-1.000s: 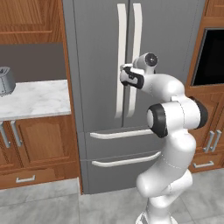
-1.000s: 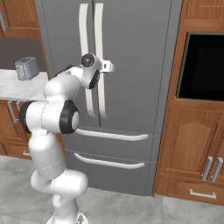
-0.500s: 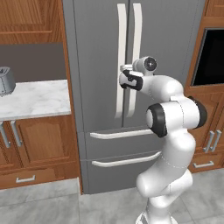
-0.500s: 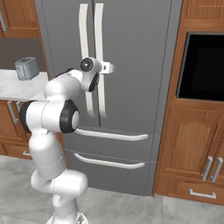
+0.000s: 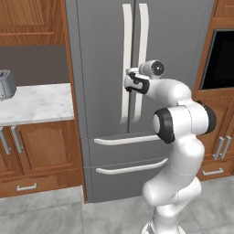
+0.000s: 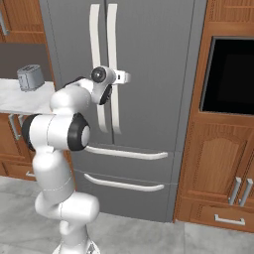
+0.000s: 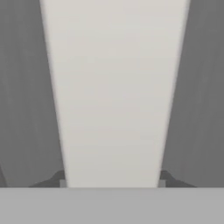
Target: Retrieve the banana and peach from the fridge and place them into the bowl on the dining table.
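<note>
Left base view: my fingers [image 5: 130, 83] are at the right-door handle of the fridge [image 5: 100, 91], doors closed. Right base view: hand is against the handle [image 6: 95, 64], mid-height; toaster [image 6: 30, 77] sits on the table [image 6: 15, 96] to the left. Hand view: handle [image 7: 114, 96] runs between both fingers [image 7: 59, 178], which touch its edges, clamped on it.

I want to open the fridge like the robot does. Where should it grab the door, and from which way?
Best on the long white handle of the fridge, about mid-height, coming straight at the door's front. The handle is a tall, narrow bar standing off the door, so fingers fit on both its sides. The gripper is there, a fingertip at each edge.
</note>
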